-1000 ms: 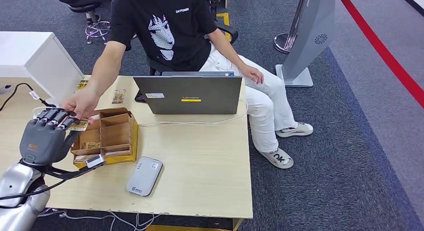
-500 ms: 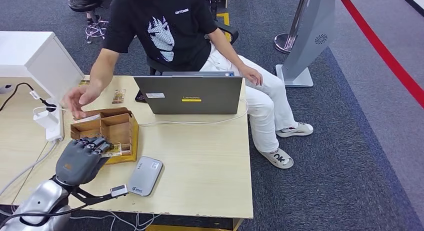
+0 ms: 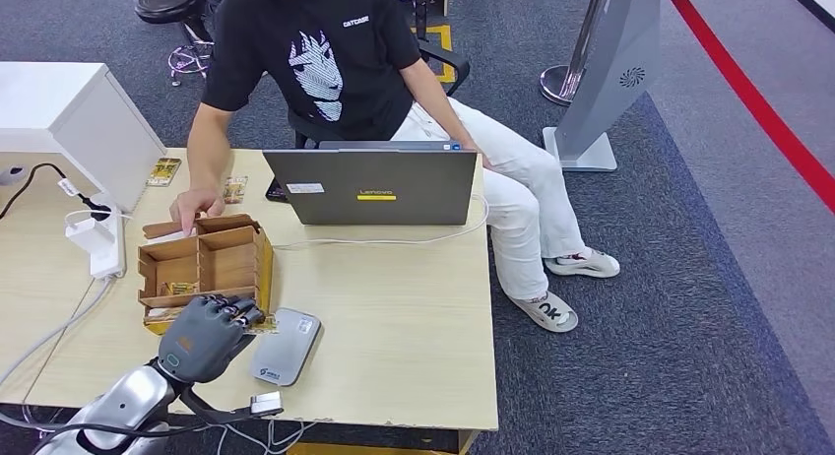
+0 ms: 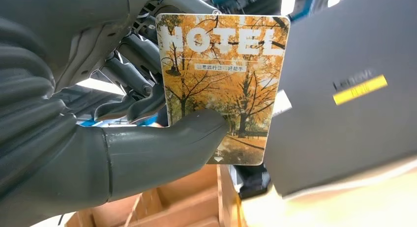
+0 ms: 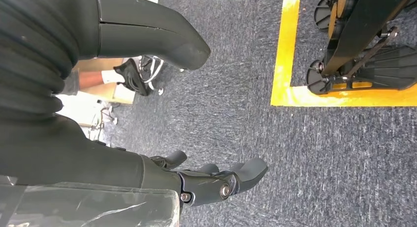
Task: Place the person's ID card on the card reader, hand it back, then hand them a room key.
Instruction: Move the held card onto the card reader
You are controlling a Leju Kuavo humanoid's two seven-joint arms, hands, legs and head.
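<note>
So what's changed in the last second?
The left robot hand took a card from the person's hand and drew it back toward the reader. The person's hand dropped to the box. Laptop, box and reader stayed put.

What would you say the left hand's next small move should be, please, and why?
Probably carry the card the short way across and lower it onto the grey card reader. The left hand holds the card between thumb and fingers, just beside the reader and at the front of the wooden box, and the card is not yet on the reader.
</note>
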